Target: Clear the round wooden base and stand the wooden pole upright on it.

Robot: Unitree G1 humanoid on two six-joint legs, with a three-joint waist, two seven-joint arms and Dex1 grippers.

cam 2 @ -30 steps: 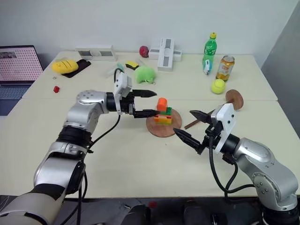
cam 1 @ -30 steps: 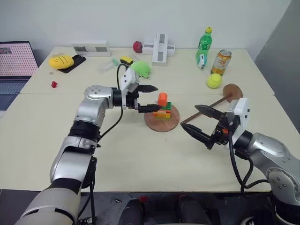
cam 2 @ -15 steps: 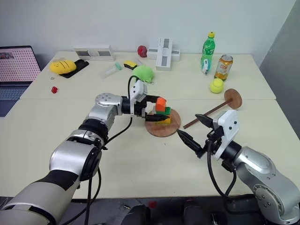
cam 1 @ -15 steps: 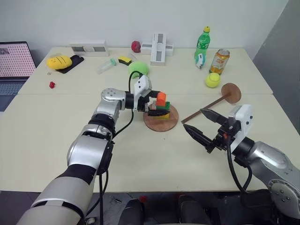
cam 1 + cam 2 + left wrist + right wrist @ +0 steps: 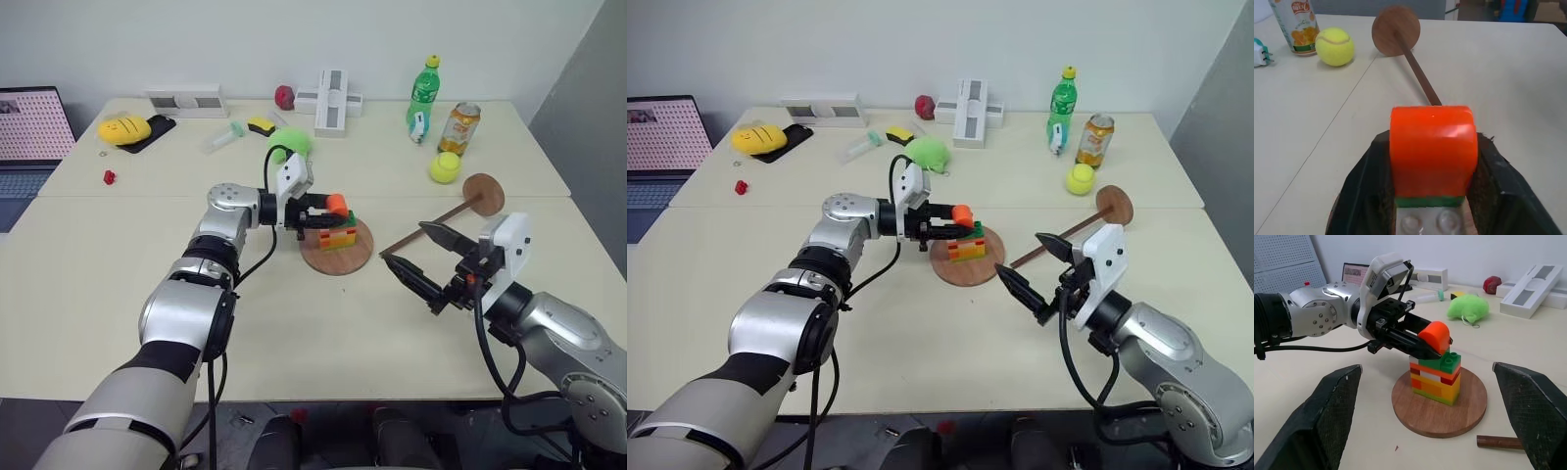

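Left hand grips the orange block above the round wooden base.

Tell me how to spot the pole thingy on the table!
Find the green bottle at the table's far right. Nearer the robot sits a yellow ball, and next to it the pole lies flat: a thin dark stick with a small wooden disc on one end.

On your desk, a green bottle stands at one o'clock beside an orange can, with a tennis ball just in front. At eleven o'clock you have a yellow plush and a laptop at the edge. A green plush lies near twelve o'clock.
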